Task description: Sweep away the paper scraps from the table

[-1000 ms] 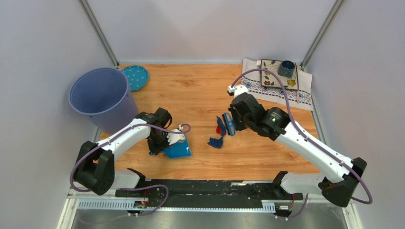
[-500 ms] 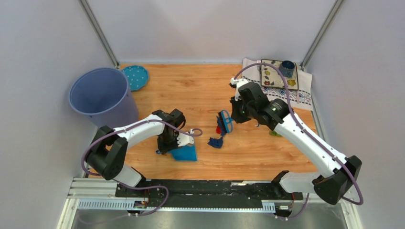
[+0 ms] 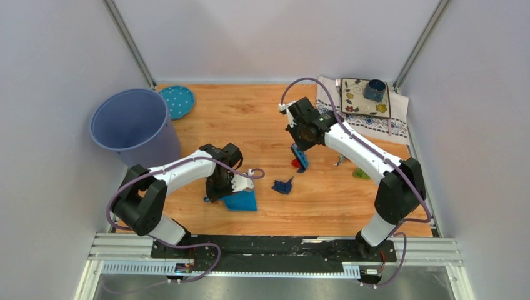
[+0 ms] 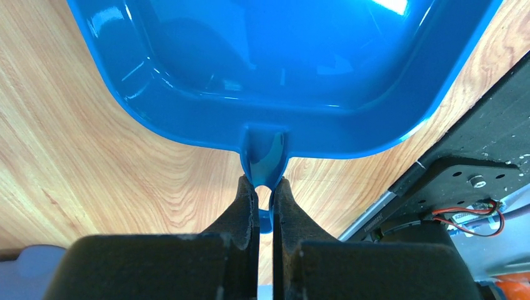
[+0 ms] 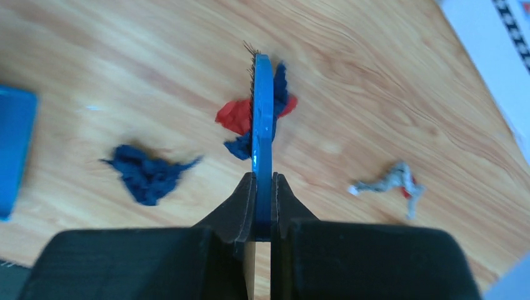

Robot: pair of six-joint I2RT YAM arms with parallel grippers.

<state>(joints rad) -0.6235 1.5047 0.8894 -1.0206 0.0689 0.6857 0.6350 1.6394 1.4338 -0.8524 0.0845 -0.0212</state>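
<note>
1. Your right claw [image 5: 262, 182] pulled back, farther from the dustpan [image 3: 241, 200]; left arm unchanged.
2. Right claw pinches the brush [image 5: 262, 106]; left claw [image 4: 263, 187] is clamped on the dustpan handle.
3. Paper scraps [image 3: 282, 185] on the desk [image 3: 250, 119]: dark blue scrap [image 5: 149, 175] nearest the dustpan, red scrap [image 5: 234, 115] at the bristles, grey scrap [image 5: 390, 180] and green scrap [image 3: 359, 174] well beyond.
4. Keep bristles on the desk and drag red into blue, straight to the dustpan mouth.

From high above the near edge, looked down on the whole surface [image 3: 262, 119], far off. From the left wrist, peered along the left fingers [image 4: 247, 212] at the dustpan [image 4: 281, 56], very close. From the right wrist, gazed past the right fingers [image 5: 240, 209] down the brush [image 5: 262, 119]; shared with the overhead view the dark blue scrap [image 5: 147, 178] and red scrap [image 5: 232, 115].
</note>
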